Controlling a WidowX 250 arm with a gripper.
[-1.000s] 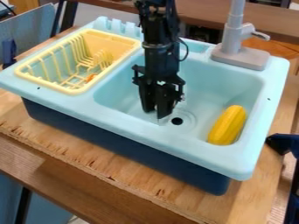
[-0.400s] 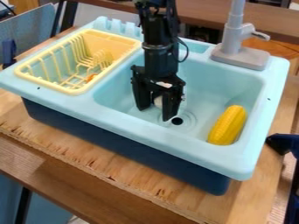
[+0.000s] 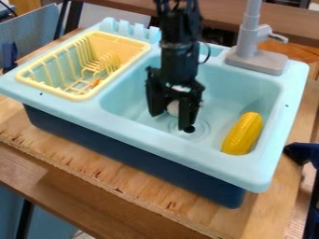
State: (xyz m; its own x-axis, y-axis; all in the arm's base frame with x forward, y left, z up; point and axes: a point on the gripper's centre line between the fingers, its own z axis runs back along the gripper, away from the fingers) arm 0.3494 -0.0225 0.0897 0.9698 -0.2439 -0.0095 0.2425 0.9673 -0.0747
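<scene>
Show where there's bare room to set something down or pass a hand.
The sink floor between the gripper and the yellow corn, back toward the faucet, is bare; so is the wooden board along the sink's front. Crowded: around the gripper, with a pale round object seen between its fingers.

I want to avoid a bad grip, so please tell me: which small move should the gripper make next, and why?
Probably a slow closing of the gripper. Its fingers stand apart, and the white round thing in the sink shows in the gap between them. Its depth is hard to judge, so it may lie behind them; hence slowly.
</scene>
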